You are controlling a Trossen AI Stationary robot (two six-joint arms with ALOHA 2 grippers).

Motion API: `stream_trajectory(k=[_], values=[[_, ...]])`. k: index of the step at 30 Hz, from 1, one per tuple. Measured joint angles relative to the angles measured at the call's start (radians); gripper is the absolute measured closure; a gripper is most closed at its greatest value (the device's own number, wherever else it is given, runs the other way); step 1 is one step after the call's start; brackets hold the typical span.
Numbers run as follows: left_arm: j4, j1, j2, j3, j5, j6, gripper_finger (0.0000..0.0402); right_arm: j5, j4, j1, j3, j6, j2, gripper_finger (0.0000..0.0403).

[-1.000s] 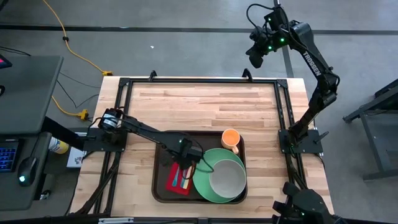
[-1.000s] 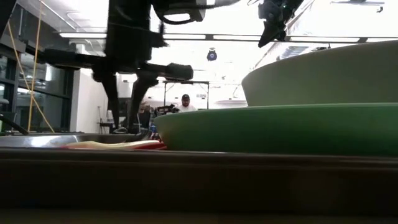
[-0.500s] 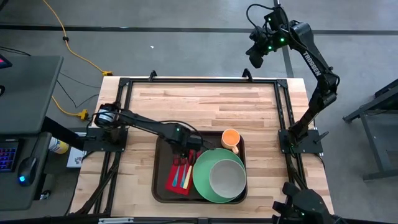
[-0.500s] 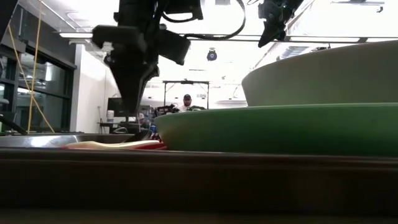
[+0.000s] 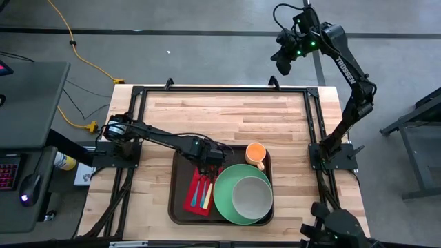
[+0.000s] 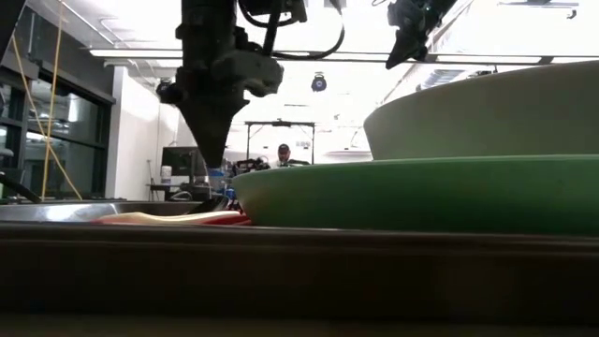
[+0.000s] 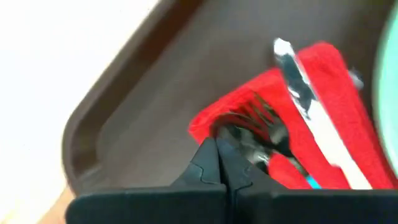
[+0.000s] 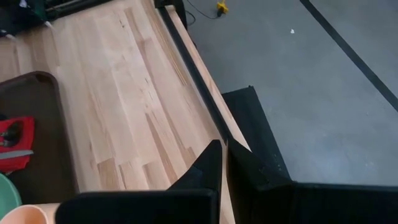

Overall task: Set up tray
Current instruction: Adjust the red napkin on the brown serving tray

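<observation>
The dark brown tray (image 5: 178,207) lies at the table's near middle. On it are a red napkin (image 5: 195,200), a green plate (image 5: 224,200) with a pale bowl (image 5: 251,196), and an orange cup (image 5: 255,153). A fork (image 7: 261,123) and a knife (image 7: 298,93) lie on the napkin (image 7: 317,118). My left gripper (image 5: 209,164) is shut and empty. It hangs above the napkin's far end, clear of the tray in the low view (image 6: 210,161). My right gripper (image 5: 282,65) is shut and empty, raised beyond the table's far right corner.
Bare wood (image 5: 227,114) spreads over the table's far half and to the left of the tray. A black frame (image 5: 138,93) edges the table. In the low view, a person (image 6: 281,154) sits in the room behind.
My left gripper stood open low over the napkin a second ago. It has shut empty, risen and moved a little toward the table's far edge. The fork and knife stay on the napkin.
</observation>
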Motion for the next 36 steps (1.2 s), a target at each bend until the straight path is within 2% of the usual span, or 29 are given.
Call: stream_trajectory(k=[3, 6, 10, 14, 16, 22, 28, 32, 36], values=[[-0.069, -0.001, 0.000, -0.001, -0.045, -0.127, 0.0372, -0.012, 0.003, 0.000, 0.000, 0.000, 0.000, 0.0403], [-0.120, 0.000, 0.000, -0.002, -0.059, -0.160, 0.0354, -0.035, -0.003, 0.000, 0.000, 0.000, 0.000, 0.0403], [-0.144, 0.000, 0.000, -0.002, -0.058, -0.072, 0.0365, -0.177, -0.038, 0.005, 0.000, 0.002, 0.000, 0.0403], [-0.188, 0.000, -0.006, -0.002, -0.061, -0.061, 0.0390, -0.316, -0.080, 0.073, 0.000, -0.036, -0.012, 0.0403], [-0.212, 0.001, -0.028, -0.003, -0.082, -0.061, 0.0389, -0.299, -0.070, 0.134, -0.001, -0.044, -0.036, 0.0403], [-0.356, 0.036, -0.138, -0.002, -0.174, -0.057, 0.0359, -0.148, -0.064, 0.342, 0.000, -0.025, -0.098, 0.0403], [-0.500, 0.095, -0.332, -0.003, -0.327, 0.009, 0.0390, -0.106, -0.049, 0.568, -0.003, 0.088, -0.118, 0.0403], [-0.501, 0.134, -0.504, -0.024, -0.422, 0.101, 0.0381, 0.051, 0.099, 0.711, -0.090, 0.236, -0.117, 0.0403], [-0.507, 0.175, -0.670, -0.089, -0.439, 0.197, 0.0355, 0.083, 0.359, 0.818, -0.255, 0.409, -0.116, 0.0403]])
